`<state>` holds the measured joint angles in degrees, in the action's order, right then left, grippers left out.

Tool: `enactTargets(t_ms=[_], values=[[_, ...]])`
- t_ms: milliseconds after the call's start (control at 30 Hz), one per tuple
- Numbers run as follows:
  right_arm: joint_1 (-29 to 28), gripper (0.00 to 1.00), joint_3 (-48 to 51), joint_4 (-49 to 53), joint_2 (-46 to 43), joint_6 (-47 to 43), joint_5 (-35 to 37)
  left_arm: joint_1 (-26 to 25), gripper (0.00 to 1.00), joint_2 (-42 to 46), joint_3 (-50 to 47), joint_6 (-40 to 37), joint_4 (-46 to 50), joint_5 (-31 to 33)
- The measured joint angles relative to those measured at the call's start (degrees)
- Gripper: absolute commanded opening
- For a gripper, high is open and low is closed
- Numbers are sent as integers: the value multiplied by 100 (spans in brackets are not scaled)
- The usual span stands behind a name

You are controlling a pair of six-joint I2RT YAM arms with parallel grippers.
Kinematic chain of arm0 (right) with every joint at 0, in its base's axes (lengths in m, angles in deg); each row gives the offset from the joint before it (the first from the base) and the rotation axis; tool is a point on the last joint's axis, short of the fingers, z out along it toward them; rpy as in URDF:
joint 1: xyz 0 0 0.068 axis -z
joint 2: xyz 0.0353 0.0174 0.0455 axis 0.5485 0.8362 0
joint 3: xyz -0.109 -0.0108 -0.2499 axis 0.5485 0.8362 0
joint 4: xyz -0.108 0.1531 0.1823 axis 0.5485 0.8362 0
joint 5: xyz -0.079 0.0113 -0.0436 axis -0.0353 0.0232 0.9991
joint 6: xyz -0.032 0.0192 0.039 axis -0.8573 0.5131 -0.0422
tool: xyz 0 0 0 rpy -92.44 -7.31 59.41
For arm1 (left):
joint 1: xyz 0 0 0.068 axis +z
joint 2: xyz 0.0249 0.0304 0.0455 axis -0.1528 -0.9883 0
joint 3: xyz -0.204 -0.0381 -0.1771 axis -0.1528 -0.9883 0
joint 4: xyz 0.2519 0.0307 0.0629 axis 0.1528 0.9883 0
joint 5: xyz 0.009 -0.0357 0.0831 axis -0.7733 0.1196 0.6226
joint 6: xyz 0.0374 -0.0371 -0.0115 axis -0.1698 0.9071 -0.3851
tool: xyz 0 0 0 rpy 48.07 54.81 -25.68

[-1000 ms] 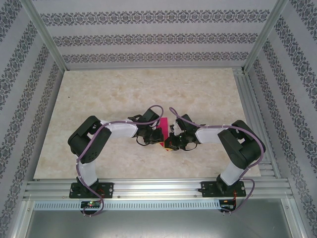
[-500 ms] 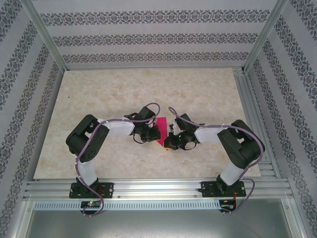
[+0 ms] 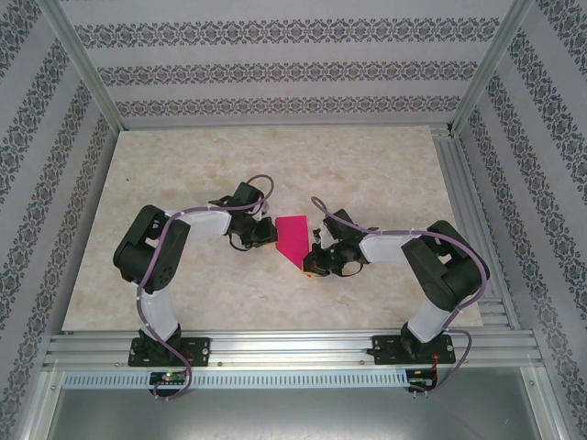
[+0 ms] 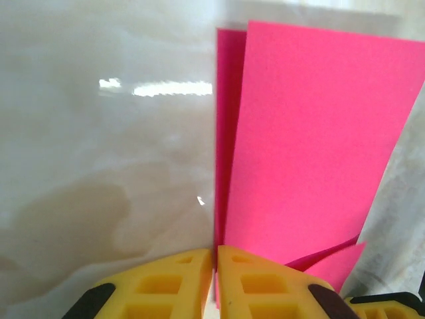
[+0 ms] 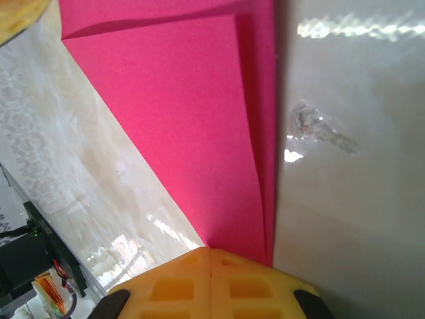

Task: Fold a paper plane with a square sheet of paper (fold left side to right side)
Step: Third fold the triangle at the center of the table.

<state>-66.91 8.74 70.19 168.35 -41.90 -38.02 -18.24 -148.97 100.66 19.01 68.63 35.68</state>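
Centre of the top view: the sheet of paper (image 3: 293, 236) lies on the table (image 3: 385, 165), already a wedge, square at the top and narrowing to a point at lower right. The left gripper (image 3: 264, 235) sits right at its left edge and the right gripper (image 3: 313, 263) at that lower point.

On the left wrist view, the yellow fingers (image 4: 176, 282) are pressed together at the bottom of the frame. The paper's left edge runs straight down into their seam, with a lower layer peeking out just left of the top flap. We can't tell whether an edge is actually caught between them.

On the right wrist view, the claw is also closed up tight at bottom centre, and the pink tip runs in under it. We read that as an anchor, pinning the point so the sheet won't slide while the left side is worked. We judge the left-to-right fold is finished.
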Motion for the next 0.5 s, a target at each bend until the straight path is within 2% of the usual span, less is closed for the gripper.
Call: enactTargets(t_ms=[133, 300, 400, 500], values=[[0, 0, -9, 17, 0, -7, 2, 138, 18, 61, 44, -138, 166, 76], [0, 0, -13, 22, 0, -7, 2, 350, 18, 680, -138, -90, 306, 505], [0, 0, -33, 66, 2, -7, 13, 140, 18, 1086, -219, 22, 299, 505], [0, 0, -42, 87, 2, -9, 20, -291, 18, 1196, -219, 125, 205, 461]])
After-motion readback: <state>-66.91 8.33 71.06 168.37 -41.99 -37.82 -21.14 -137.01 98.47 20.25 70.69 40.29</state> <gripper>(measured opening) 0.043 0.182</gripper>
